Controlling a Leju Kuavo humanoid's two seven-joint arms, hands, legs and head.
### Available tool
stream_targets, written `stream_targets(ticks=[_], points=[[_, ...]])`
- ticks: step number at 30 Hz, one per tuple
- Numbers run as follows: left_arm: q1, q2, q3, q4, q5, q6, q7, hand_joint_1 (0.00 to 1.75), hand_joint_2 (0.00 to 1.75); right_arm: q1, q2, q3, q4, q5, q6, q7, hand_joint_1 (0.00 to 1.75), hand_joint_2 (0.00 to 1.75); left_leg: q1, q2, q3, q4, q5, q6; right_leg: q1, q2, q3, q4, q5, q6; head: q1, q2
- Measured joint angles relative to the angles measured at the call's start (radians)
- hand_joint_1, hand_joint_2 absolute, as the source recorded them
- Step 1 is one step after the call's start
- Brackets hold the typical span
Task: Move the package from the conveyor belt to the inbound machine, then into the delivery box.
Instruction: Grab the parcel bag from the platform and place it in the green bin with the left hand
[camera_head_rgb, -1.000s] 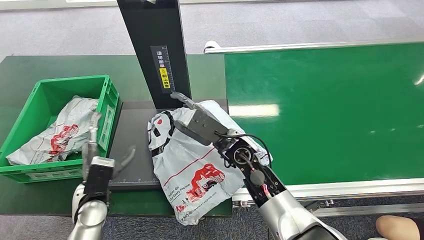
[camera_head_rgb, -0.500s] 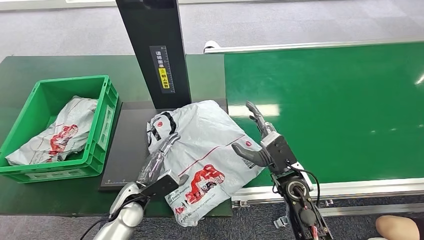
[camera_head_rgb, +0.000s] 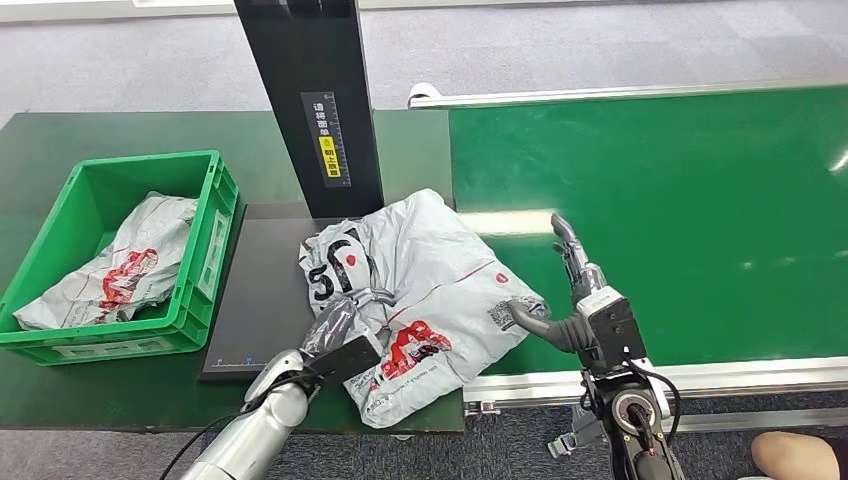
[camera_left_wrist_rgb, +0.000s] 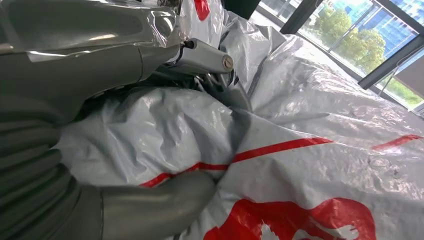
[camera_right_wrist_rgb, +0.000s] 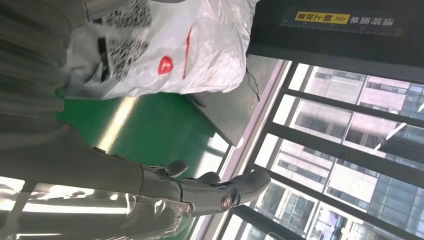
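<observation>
Left hand (camera_head_rgb: 340, 335) gripping grey package (camera_head_rgb: 430, 290) (thumb beneath a fold), right hand (camera_head_rgb: 580, 300) spread, holding nothing, beside package.

The crinkled grey plastic mailer package with red print (camera_head_rgb: 420, 290) at frame centre looks thin, glossy and heavily creased. Beneath it, the flat black scanner plate (camera_head_rgb: 262, 300) is matt and smooth. The broad green conveyor belt (camera_head_rgb: 680, 220) at right has a smooth, slightly sheened rubbery face edged by a silvery metal rail (camera_head_rgb: 620, 93). The green moulded plastic crate (camera_head_rgb: 205, 250) at left is ribbed and semi-gloss.
</observation>
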Motion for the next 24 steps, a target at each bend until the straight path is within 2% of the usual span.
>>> stream_targets(ticks=[5,9,21,24], points=[[-0.020,-0.001,-0.007,0.027,0.023,0.040,-0.024,1.75,1.75,0.021,-0.004,-0.024,-0.025,-0.003,-0.009,-0.001,0.00,1.75,0.000,0.000,0.001,0.000,0.000,0.000,0.000,0.000,0.001,0.000,0.000,0.000,0.000,0.000],[-0.010,0.001,-0.008,0.000,0.063,0.119,-0.059,1.75,1.75,0.035,-0.006,-0.041,-0.040,-0.003,-0.014,-0.001,0.00,1.75,0.000,0.001,0.001,0.000,0.000,0.000,0.000,0.000,0.001,0.000,0.000,0.000,0.000,0.000],[0.094,0.071,0.050,-0.457,0.173,0.346,-0.099,1.75,1.75,0.074,-0.014,-0.068,-0.043,0.000,-0.044,-0.002,0.00,1.75,0.000,0.001,-0.002,0.000,0.000,0.000,0.000,0.000,-0.002,0.000,0.000,0.000,0.000,0.000],[0.099,0.094,0.074,-0.531,0.178,0.360,-0.098,1.75,1.75,0.081,-0.015,-0.074,-0.043,0.000,-0.049,-0.003,0.00,1.75,0.000,0.001,-0.002,0.000,0.000,0.000,0.000,0.000,-0.002,0.000,0.000,0.000,0.000,0.000]])
